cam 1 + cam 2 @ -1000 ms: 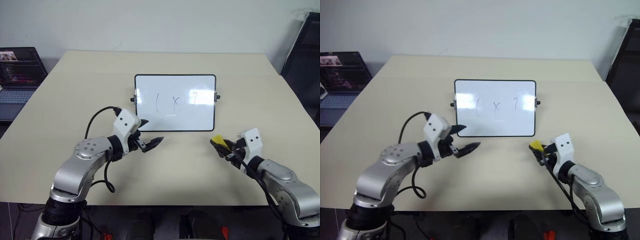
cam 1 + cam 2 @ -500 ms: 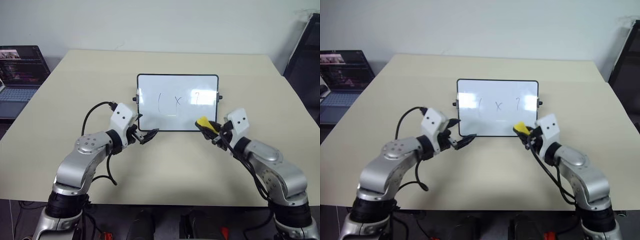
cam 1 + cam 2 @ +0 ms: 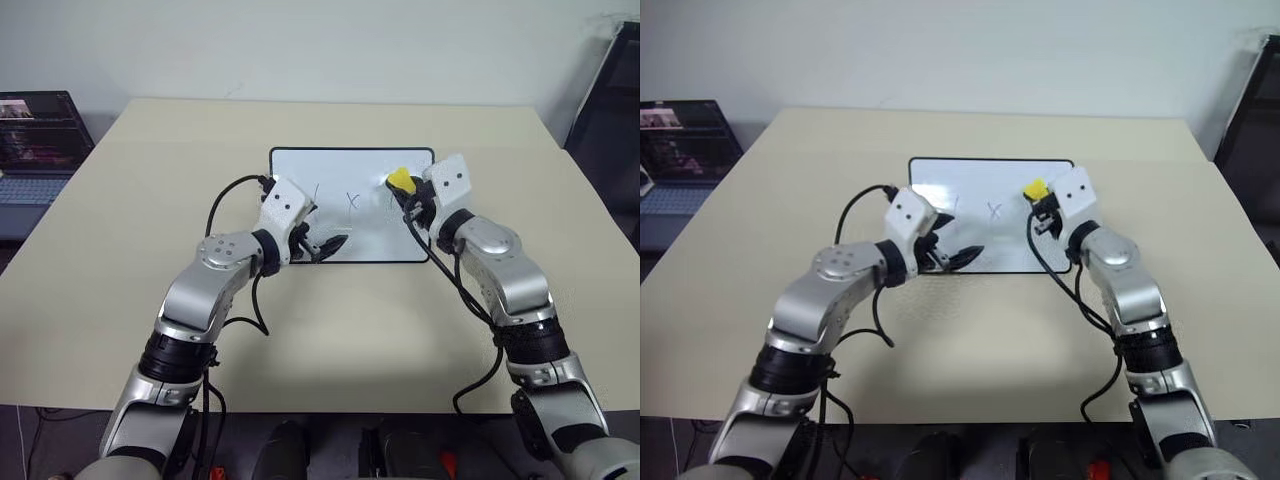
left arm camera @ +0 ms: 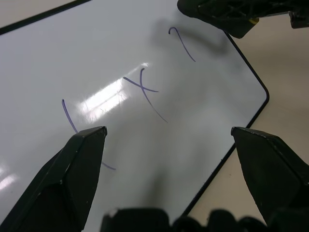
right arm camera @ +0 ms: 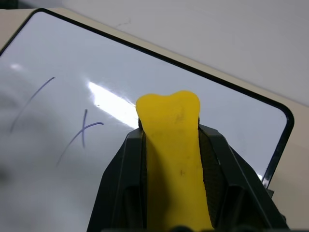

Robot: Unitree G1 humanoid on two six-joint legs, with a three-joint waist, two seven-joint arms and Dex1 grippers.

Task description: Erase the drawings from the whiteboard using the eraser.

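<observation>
On the middle of the beige table stood the whiteboard, propped up, its black frame square to the robot. Across its upper half ran the drawings: a vertical stroke, an "x" and a "?"-like squiggle in a row, all of them intact in the left wrist view, where the squiggle sat closest to the dark shape of the other gripper. The eraser, yellow, was clamped between the fingers of the right gripper, its free end sticking out past the fingertips and poised over the board's right part, at the squiggle; whether it touched the surface could not be told. The left gripper reached over the board's lower left part, its two black fingers spread wide apart with nothing between them, the stroke and the "x" lying on the board beyond them. At the table's far left a laptop stood with its screen lit.
</observation>
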